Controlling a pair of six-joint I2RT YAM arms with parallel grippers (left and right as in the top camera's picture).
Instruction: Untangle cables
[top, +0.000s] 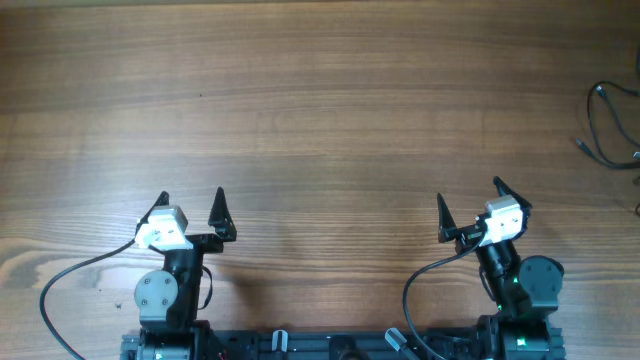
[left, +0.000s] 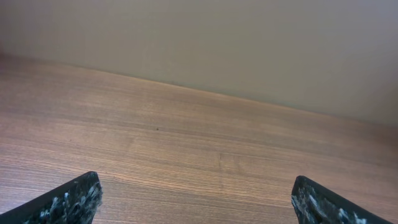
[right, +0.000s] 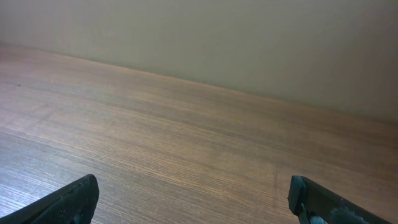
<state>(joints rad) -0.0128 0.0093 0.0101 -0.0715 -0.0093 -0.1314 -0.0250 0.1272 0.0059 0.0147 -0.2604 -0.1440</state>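
The cables (top: 612, 128) are thin black wires lying in loose loops at the far right edge of the wooden table (top: 320, 110), partly cut off by the overhead view. My left gripper (top: 191, 200) is open and empty near the front left; in the left wrist view (left: 196, 193) its fingertips frame bare wood. My right gripper (top: 469, 196) is open and empty near the front right, well short of the cables; in the right wrist view (right: 193, 193) only bare wood shows between its fingers. No cable shows in either wrist view.
A plain wall (left: 249, 43) rises behind the table's far edge in both wrist views. The arm bases and their thicker black cables (top: 60, 290) sit along the front edge.
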